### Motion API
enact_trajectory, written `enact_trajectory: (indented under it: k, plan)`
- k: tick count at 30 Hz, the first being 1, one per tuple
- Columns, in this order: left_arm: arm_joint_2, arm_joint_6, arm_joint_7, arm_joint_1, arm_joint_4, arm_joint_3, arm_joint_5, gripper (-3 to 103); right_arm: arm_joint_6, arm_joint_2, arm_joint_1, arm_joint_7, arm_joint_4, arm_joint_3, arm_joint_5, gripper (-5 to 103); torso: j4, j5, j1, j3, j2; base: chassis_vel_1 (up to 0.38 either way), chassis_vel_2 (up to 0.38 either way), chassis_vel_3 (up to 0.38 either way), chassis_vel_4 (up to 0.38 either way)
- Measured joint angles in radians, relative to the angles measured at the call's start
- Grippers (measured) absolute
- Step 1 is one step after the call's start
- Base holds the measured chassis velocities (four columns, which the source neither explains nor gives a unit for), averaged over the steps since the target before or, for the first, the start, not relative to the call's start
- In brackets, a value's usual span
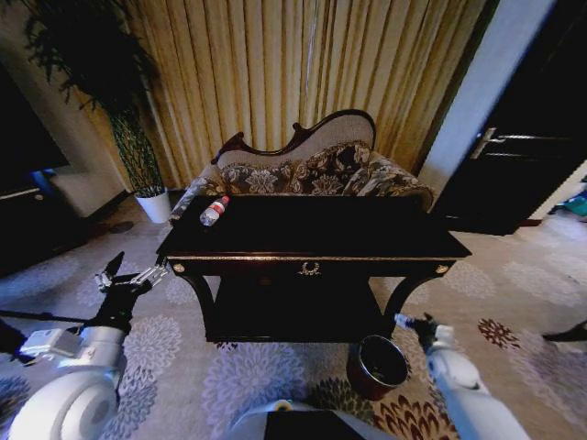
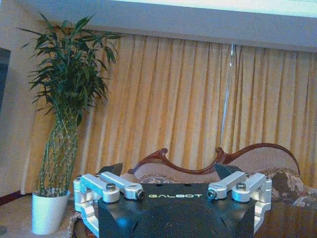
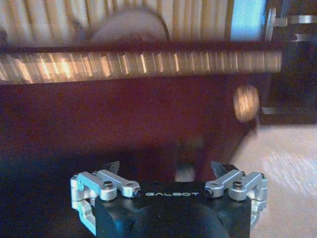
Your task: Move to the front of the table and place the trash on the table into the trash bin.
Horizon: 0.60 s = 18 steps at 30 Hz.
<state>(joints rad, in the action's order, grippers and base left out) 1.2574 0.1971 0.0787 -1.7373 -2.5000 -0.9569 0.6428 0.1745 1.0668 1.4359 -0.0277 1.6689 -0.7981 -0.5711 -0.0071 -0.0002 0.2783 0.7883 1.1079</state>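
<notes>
We had reached the front of the table, both the left gripper and the right gripper held low with jaws spread and empty, while 1 bottle lay at its far left corner and the bin waited near right.

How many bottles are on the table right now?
1. The bottle lies on its side at the table's far left corner. Smaller trash may be hidden against the dark top.
</notes>
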Motion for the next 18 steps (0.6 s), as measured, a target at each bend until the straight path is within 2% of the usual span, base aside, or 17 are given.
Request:
enact_trajectory:
  k: [9, 18]
  plan:
    - [-0.001, 0.0, 0.001, -0.001, 0.0, -0.004, -0.002, 100, 0.057, -0.015, 0.021, 0.005, 0.282, -0.104, -0.097, 100, 0.0, 0.0, 0.0, 0.0, 0.0, 0.0, 0.0, 0.0, 0.0]
    - [0.002, 0.0, 0.002, -0.001, 0.0, -0.007, -0.001, 100, 0.072, -0.021, 0.006, 0.004, 0.454, -0.084, -0.136, 100, 0.0, -0.0001, 0.0, 0.0, 0.0, 0.0, 0.0, 0.0, 0.0]
